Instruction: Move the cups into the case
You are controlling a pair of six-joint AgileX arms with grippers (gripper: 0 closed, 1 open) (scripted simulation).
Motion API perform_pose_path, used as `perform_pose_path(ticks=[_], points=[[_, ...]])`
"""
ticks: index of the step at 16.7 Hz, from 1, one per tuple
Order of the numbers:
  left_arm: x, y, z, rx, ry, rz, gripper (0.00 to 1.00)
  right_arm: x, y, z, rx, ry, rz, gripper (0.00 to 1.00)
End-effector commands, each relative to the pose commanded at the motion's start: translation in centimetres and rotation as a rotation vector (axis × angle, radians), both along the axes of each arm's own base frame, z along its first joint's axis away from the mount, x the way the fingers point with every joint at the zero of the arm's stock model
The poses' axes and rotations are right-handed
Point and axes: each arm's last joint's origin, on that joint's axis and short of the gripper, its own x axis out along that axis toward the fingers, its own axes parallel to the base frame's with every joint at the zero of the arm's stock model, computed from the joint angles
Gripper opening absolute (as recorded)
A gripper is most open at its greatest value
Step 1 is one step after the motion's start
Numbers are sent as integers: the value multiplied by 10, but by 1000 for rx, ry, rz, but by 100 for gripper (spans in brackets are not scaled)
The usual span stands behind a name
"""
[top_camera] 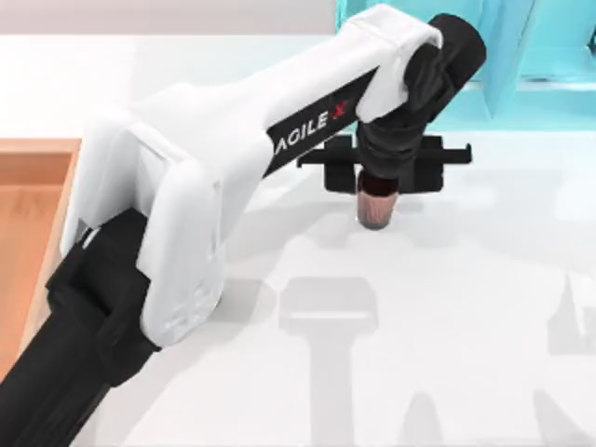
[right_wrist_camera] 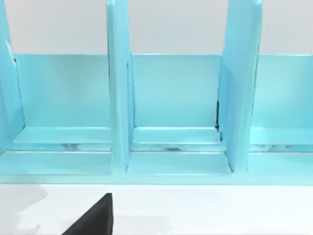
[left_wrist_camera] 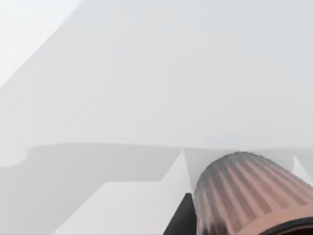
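Currently my left claw (top_camera: 377,191) grips the copper cup (top_camera: 375,207) mid-worktop (top_camera: 447,307); case (top_camera: 33,214) at left edge.

ribbed copper cup (top_camera: 375,207) under left tool (top_camera: 383,182)

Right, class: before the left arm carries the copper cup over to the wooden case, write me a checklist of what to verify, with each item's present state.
1. Left gripper sits right over the copper-brown cup, near the cyan shelf unit: ok.
2. Fingers firmly shut on the cup: cannot tell; the wrist hides them from above.
3. Cup upright: ok, judging by the top view.
4. Cup lifted off the table: cannot tell.
5. Case lies at the table's left edge with bare floor showing: ok.
6. Right gripper out of the way: cannot tell; its wrist camera faces the shelf unit.
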Motion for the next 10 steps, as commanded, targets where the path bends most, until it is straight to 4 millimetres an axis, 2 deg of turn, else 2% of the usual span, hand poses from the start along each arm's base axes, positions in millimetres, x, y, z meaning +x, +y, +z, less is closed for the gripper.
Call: perform_pose_path(ticks=[4,10], points=[[0,0,0,0,0,0,2,0,0,0,0,0,0,100],[0,0,0,0,0,0,0,0,0,0,0,0,0,100]])
